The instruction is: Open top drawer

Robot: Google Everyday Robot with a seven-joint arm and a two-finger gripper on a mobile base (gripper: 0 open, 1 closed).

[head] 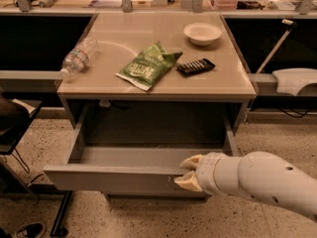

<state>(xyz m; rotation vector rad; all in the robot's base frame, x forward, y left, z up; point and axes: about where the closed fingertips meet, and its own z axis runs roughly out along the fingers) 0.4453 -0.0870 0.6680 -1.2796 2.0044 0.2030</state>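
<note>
The top drawer (114, 178) is grey and flat-fronted, and it stands pulled far out from under the tan table (218, 86). Its inside looks bare. My gripper (187, 171) is at the right part of the drawer's front edge, with one pale finger above the top rim and one in front of the panel. My white arm (262, 180) comes in from the lower right. The lower drawers are hidden behind the open front.
On the table lie a plastic bottle (78, 57) at the left edge, a green chip bag (147, 66), a dark snack bar (196, 66) and a white bowl (202, 32). A dark chair (15, 125) stands at the left. Speckled floor lies in front.
</note>
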